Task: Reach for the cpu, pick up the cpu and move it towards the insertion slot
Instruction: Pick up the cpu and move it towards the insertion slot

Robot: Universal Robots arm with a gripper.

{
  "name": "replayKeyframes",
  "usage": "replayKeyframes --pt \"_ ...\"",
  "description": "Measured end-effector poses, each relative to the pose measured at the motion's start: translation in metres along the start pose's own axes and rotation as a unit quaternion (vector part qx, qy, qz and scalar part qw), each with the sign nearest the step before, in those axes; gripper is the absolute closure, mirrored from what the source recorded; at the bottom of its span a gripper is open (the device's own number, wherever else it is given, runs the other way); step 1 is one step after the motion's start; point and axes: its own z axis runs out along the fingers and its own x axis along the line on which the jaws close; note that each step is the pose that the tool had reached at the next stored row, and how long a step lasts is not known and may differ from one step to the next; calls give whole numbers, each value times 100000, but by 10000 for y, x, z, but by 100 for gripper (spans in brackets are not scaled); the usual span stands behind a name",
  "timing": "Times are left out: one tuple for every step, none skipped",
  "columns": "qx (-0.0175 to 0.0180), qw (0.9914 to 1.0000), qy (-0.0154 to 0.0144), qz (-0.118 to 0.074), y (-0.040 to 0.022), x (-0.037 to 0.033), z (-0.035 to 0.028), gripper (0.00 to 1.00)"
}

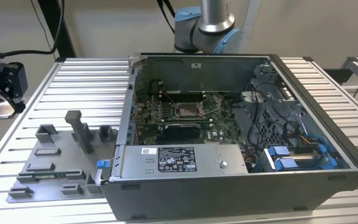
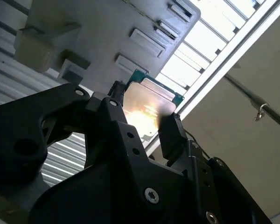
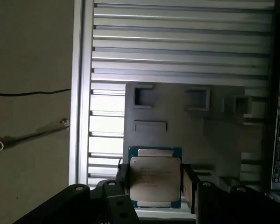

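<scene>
step: pick-up looks done, carry to slot in hand | gripper (image 3: 156,183) closed on two opposite edges of the cpu (image 3: 155,177) | cpu over the grey tray (image 3: 214,140), probably lifted free | insertion slot (image 1: 188,110) well apart, inside the computer case (image 1: 229,186) | need: keep chip level, pass over the case wall

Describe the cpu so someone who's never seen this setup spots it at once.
In the first wrist view, find the grey tray on the slatted table. Over it, the black tool clamps the cpu: a thin square with a silvery metal face on a green border, unlike the tray's grey recesses.
</scene>
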Motion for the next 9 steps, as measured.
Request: replayKeyframes --pt "0 100000 -2 -1 1 0 -35 100" --pt "-1 100000 -2 -2 2 0 -72 100" --pt "-1 100000 -3 -1 4 0 -109 100" --pt "-1 100000 -2 -1 5 0 -145 100" --pt "2 100000 1 0 6 1 -180 100" --pt "-1 100000 -1 -1 8 1 -217 100" --pt "-1 100000 -4 -1 9 1 -250 100" --pt "6 100000 4 1 10 1 -282 100" --pt "11 100000 5 1 11 1 -313 100"
